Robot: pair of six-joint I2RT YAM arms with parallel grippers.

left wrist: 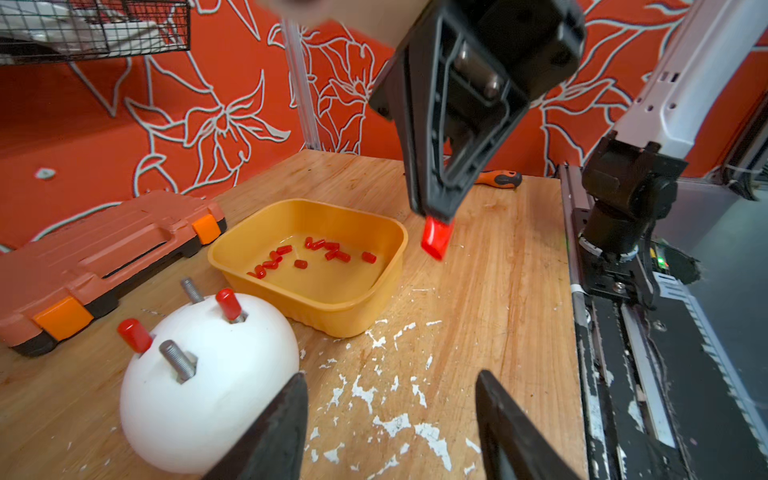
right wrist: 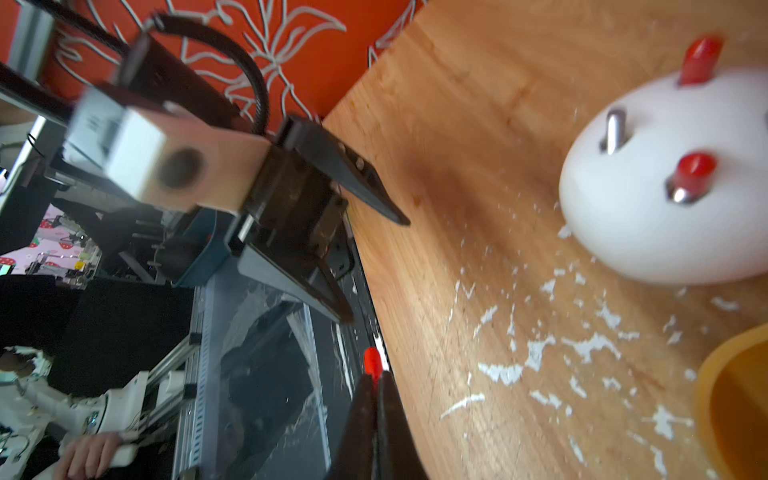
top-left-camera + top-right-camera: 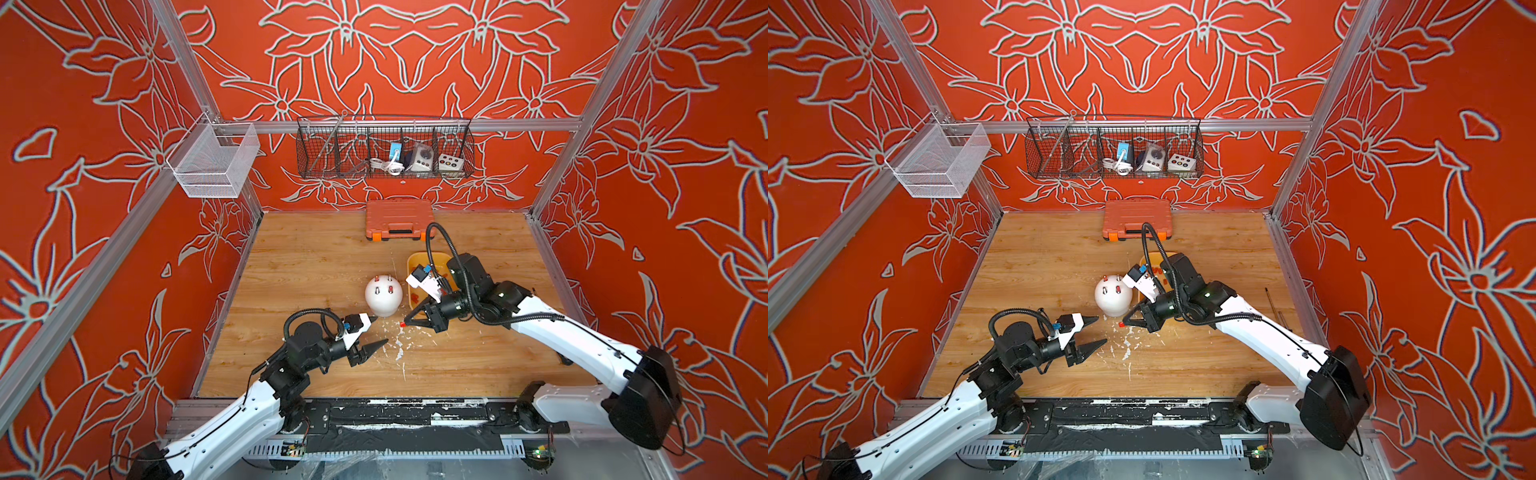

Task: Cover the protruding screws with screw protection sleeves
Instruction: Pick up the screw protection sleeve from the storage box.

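**Top views.** The left gripper [image 3: 380, 330] [image 3: 1101, 330] hangs over the table [image 3: 316, 266] with its jaws apart and nothing between them. The right gripper [image 3: 406, 322] [image 3: 1125, 322] faces it, near but not touching, with its jaws clamped on one red screw protection sleeve [image 3: 402, 323] that sticks out past the tips. The white dome [image 3: 384, 299] [image 3: 1113, 297] stands on the table just beyond the gap between the two grippers. The yellow tray [image 3: 413, 264] lies behind the right gripper, partly hidden under its wrist. An orange tool case [image 3: 399, 216] lies well beyond both grippers.

**Left wrist view.** The left gripper's fingers [image 1: 286, 424] stand wide and hold nothing. The white dome [image 1: 208, 399] sits just beside one finger. Four protruding screws [image 1: 178, 361] rise from it: two bare and threaded, two wearing red caps [image 1: 228, 303]. Ahead of the left gripper, the right gripper [image 1: 436, 212] points downward and pinches the screw protection sleeve [image 1: 435, 241]. The yellow tray [image 1: 332, 320] sits just beside the right gripper's tip, beyond the dome. It holds loose screw protection sleeves [image 1: 316, 251]. A screwdriver [image 1: 498, 178] lies behind the right gripper.

**Right wrist view (blurred).** The right gripper [image 2: 376, 380] is closed on the screw protection sleeve [image 2: 372, 360]. Opposite it, the left gripper [image 2: 379, 272] has its jaws spread. The white dome [image 2: 644, 232] lies off to one side of the right gripper. One bare screw [image 2: 613, 133] and two red-capped ones [image 2: 694, 170] are visible on it.
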